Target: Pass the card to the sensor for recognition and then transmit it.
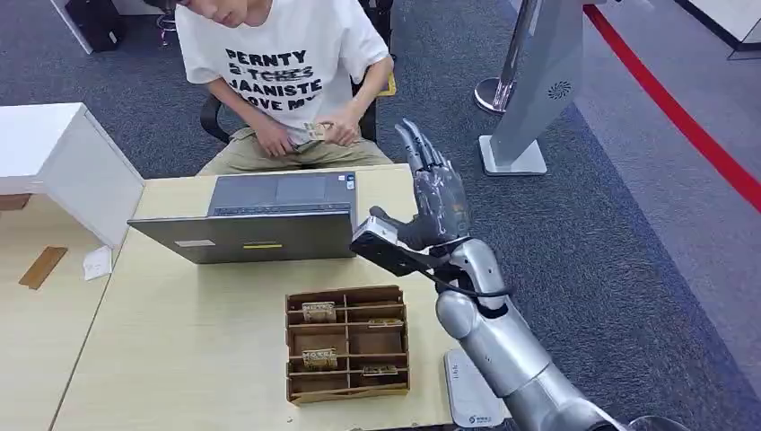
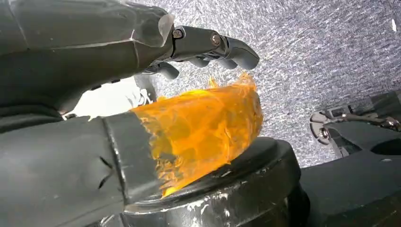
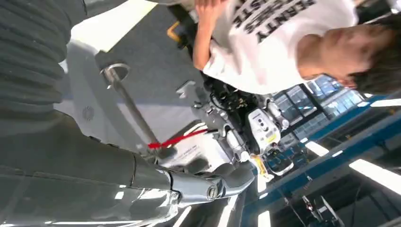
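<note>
I see the right hand (image 1: 437, 193) raised past the desk's (image 1: 179, 350) one o'clock edge, fingers (image 1: 415, 144) extended and released, holding nothing. The card (image 1: 315, 131) sits at twelve o'clock in the seated person's hands (image 1: 336, 133). The left hand (image 2: 142, 56) hangs over carpet, fingers curled, nothing grasped

The light wooden desk (image 1: 179, 359) carries an open grey laptop (image 1: 260, 220) just left of the raised right hand (image 1: 435, 202). Nearer than the hand, below it, stands a brown compartment box (image 1: 347, 344) holding cards, with a white sensor pad (image 1: 471, 391) at the desk's edge beside it.
</note>
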Tool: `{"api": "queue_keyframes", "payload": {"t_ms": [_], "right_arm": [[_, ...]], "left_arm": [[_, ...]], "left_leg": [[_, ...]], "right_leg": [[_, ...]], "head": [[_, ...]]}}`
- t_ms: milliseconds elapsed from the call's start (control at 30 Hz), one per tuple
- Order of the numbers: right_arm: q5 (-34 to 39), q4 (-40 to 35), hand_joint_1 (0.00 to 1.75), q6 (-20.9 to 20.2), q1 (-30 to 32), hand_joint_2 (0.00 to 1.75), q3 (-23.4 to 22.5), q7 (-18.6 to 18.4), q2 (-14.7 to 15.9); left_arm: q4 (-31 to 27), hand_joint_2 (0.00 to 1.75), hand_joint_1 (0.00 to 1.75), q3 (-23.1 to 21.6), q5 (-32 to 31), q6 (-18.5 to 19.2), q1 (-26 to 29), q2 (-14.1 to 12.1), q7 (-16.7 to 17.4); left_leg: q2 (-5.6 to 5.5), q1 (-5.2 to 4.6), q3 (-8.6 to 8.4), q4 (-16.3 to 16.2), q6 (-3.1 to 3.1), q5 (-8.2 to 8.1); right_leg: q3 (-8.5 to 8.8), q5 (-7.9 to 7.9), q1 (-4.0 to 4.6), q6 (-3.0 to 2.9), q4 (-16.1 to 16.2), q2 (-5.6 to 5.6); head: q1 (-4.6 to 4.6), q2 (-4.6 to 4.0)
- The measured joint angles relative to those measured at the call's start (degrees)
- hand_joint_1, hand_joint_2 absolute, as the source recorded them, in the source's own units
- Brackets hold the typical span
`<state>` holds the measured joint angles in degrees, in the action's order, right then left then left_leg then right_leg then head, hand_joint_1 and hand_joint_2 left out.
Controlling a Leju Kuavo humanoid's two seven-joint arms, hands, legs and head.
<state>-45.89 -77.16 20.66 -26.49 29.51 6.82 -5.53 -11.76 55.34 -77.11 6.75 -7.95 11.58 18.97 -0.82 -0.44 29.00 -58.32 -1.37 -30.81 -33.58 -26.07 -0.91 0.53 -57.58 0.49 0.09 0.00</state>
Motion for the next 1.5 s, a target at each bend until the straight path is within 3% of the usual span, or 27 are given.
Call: {"api": "queue_keyframes", "payload": {"t_ms": [300, 500, 567, 600, 633, 767, 1133, 1167, 1200, 1267, 1300, 1333, 1400, 1467, 1500], "right_arm": [[10.21, -9.75, 0.00, 0.02, 8.51, 1.75, 0.26, 4.90, -0.41], [25.41, -15.20, 0.02, -5.92, 14.86, 1.75, 0.77, 7.25, -0.41], [27.20, -16.39, 0.38, -6.62, 16.58, 1.75, 0.92, 7.97, -0.41], [27.51, -16.72, 0.70, -6.87, 17.24, 1.75, 0.96, 8.20, -0.41], [27.78, -17.18, 1.36, -7.06, 17.81, 1.75, 1.01, 8.41, -0.39], [27.14, -18.49, 1.75, -7.24, 19.90, 1.75, 1.55, 9.02, -0.24], [23.55, -18.05, 1.73, -6.10, 22.96, 1.75, 1.84, 9.24, 0.74], [22.04, -18.03, 1.59, -5.46, 23.06, 1.75, 1.92, 9.24, 0.85], [20.47, -18.03, 1.59, -4.76, 23.11, 1.75, 2.03, 9.24, 0.98], [16.56, -17.98, 1.33, -3.05, 23.22, 1.75, 2.32, 8.70, 1.22], [14.65, -17.87, 1.33, -2.24, 23.25, 1.75, 2.54, 8.39, 1.40], [13.41, -17.74, 1.08, -1.79, 23.29, 1.75, 2.71, 8.28, 1.53], [12.26, -17.50, 0.99, -1.40, 23.52, 1.75, 2.91, 8.15, 1.75], [10.79, -17.35, 0.70, -0.81, 23.74, 1.75, 3.04, 8.13, 2.06], [10.38, -17.24, 0.70, -0.70, 23.84, 1.75, 3.10, 8.04, 2.21]], "left_arm": [[0.00, 0.00, 0.00, 0.44, 1.77, -0.85, 0.82, -0.02, -0.44], [0.00, 0.00, 0.00, 1.40, 3.23, -1.44, 1.41, -0.02, -0.94], [0.00, 0.00, 0.00, 1.86, 3.58, -1.46, 1.71, -0.04, -1.07], [0.00, 0.00, 0.00, 1.97, 3.65, -1.46, 1.81, -0.04, -1.07], [0.00, 0.00, 0.00, 2.03, 3.80, -1.46, 1.85, -0.04, -1.07], [0.00, 0.00, 0.00, 2.49, 4.11, -1.51, 1.90, -0.04, -1.09], [0.00, 0.00, 0.00, 3.39, 4.63, -1.66, 2.07, -0.04, -1.18], [0.00, 0.00, 0.00, 3.39, 4.63, -1.68, 2.07, -0.04, -1.20], [0.00, 0.00, 0.00, 3.39, 4.63, -1.73, 2.09, -0.04, -1.25], [0.00, 0.00, 0.00, 3.39, 4.63, -1.79, 2.10, -0.04, -1.27], [0.00, 0.00, 0.00, 3.39, 4.61, -1.81, 2.11, -0.04, -1.27], [0.00, 0.00, 0.00, 3.39, 4.63, -1.81, 2.11, -0.04, -1.27], [0.00, 0.00, 0.00, 3.39, 4.63, -1.81, 2.11, -0.04, -1.33], [0.00, 0.00, 0.00, 3.41, 4.61, -1.81, 2.14, -0.04, -1.44], [0.00, 0.00, 0.00, 3.41, 4.63, -1.81, 2.14, -0.04, -1.44]], "left_leg": [[0.00, 0.00, 0.01, 0.00, 0.01, -0.01], [0.00, 0.00, 0.02, 0.00, 0.00, -0.03], [0.01, 0.00, 0.02, 0.01, 0.00, -0.03], [0.01, 0.00, 0.02, 0.00, 0.00, -0.03], [0.01, 0.00, 0.02, 0.01, 0.00, -0.03], [0.01, 0.00, 0.02, 0.01, 0.00, -0.03], [0.01, 0.00, 0.02, 0.01, 0.00, -0.03], [0.01, 0.00, 0.02, 0.01, 0.00, -0.03], [0.01, 0.00, 0.02, 0.01, 0.00, -0.03], [0.01, 0.00, 0.02, 0.01, 0.00, -0.03], [0.01, 0.00, 0.02, 0.01, 0.00, -0.03], [0.01, 0.00, 0.02, 0.01, 0.00, -0.03], [0.01, 0.00, 0.02, 0.01, 0.00, -0.03], [0.01, 0.00, 0.02, 0.01, 0.00, -0.03], [0.01, 0.00, 0.02, 0.01, 0.00, -0.03]], "right_leg": [[-0.01, -0.03, 0.00, 0.01, 0.00, 0.00], [-0.01, -0.05, 0.00, 0.02, 0.01, 0.00], [-0.02, -0.05, 0.00, 0.02, 0.01, 0.00], [-0.02, -0.05, 0.00, 0.02, 0.01, 0.00], [-0.02, -0.05, 0.00, 0.02, 0.01, 0.00], [-0.02, -0.05, 0.00, 0.02, 0.01, 0.00], [-0.02, -0.05, 0.00, 0.02, 0.01, 0.00], [-0.02, -0.05, 0.00, 0.02, 0.01, 0.00], [-0.02, -0.05, 0.00, 0.02, 0.01, 0.00], [-0.02, -0.05, 0.00, 0.02, 0.01, 0.00], [-0.02, -0.05, 0.00, 0.02, 0.01, 0.00], [-0.02, -0.05, 0.00, 0.02, 0.01, 0.00], [-0.02, -0.05, 0.00, 0.02, 0.01, 0.00], [-0.02, -0.05, 0.00, 0.02, 0.01, 0.00], [-0.02, -0.05, 0.00, 0.02, 0.01, 0.00]], "head": [[0.00, 0.00], [0.00, 0.00], [0.00, 0.00], [0.00, 0.00], [0.00, 0.00], [0.00, 0.00], [0.02, 0.00], [0.00, 0.00], [0.00, 0.00], [0.00, 0.00], [0.00, 0.00], [0.00, 0.00], [0.00, 0.00], [0.00, 0.00], [0.00, 0.00]]}}
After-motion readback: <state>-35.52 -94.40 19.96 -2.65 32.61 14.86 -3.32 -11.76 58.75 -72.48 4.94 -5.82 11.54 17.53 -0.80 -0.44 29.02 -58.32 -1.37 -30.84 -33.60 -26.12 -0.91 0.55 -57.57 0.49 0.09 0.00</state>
